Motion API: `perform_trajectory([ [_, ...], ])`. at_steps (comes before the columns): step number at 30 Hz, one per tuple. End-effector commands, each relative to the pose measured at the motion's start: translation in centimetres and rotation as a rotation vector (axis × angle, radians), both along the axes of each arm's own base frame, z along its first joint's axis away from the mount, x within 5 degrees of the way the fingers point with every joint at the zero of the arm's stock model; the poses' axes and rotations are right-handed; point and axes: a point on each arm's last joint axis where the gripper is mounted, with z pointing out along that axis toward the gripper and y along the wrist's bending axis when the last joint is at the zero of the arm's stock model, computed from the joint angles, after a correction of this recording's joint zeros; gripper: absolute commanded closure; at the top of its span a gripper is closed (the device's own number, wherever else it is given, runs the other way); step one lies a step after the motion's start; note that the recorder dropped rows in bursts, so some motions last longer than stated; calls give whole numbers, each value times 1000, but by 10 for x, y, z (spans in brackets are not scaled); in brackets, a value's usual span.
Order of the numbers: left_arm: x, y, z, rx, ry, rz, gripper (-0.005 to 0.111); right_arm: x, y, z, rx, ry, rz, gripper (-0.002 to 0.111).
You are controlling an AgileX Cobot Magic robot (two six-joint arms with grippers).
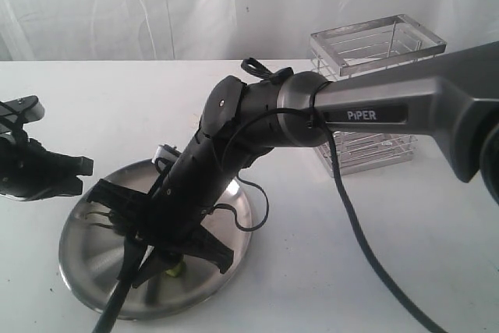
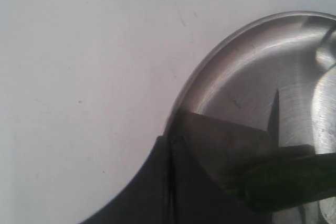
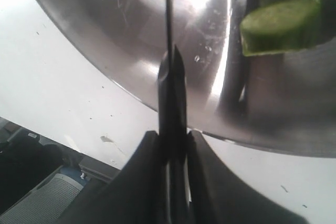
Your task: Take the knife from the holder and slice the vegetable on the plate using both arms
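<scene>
at the far left the left gripper (image 2: 171, 150) is sitting with its jaws pressed together and nothing showing between them, its tips hovering at the rim of the plate (image 1: 82, 255). moving right, the right gripper (image 3: 173, 140) is reaching across the middle and hanging low over the plate, narrowed onto the handle of the knife (image 3: 171, 82), whose blade is running straight out ahead of the jaws, seen edge-on. the vegetable (image 3: 281, 24) is lying on the plate ahead of this gripper and just off one flat of the blade, not under the edge. its long axis is running roughly across the blade's line, so the coming cut is probably calling for a sideways shift of the knife, and the right arm is the nearer one. far behind that wrist the holder (image 1: 378, 44) is standing on the table (image 1: 405, 224), well apart
</scene>
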Motion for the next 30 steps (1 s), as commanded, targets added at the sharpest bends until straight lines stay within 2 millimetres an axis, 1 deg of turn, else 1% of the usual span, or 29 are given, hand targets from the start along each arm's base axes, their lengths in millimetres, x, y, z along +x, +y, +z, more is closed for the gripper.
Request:
perform_trajectory([
  [1, -2, -1, 0, -24, 8, 4, 106, -2, -1, 0, -11, -17, 31, 108],
  [8, -2, -1, 0, -25, 5, 10, 106, -1, -1, -2, -43, -31, 16, 108],
  [15, -2, -1, 0, -18, 1, 3, 106, -7, 3, -2, -74, -101, 70, 108],
  [17, -2, -1, 0, -18, 1, 3, 106, -4, 1, 4, -89, -148, 57, 108],
  [18, -2, -1, 0, -18, 1, 3, 106, -1, -1, 12, -124, -187, 69, 108],
  [19, -2, -1, 0, -18, 1, 3, 106, 0, -1, 15, -139, -202, 77, 108],
  [22, -1, 0, 0, -16, 0, 8, 106, -2, -2, 31, -229, -249, 142, 108],
  [25, -1, 0, 0, -21, -2, 14, 106, -6, -2, 37, -286, -254, 197, 108],
  [30, 0, -1, -3, -32, 11, 23, 106, -10, 4, 40, -253, -230, 190, 108],
])
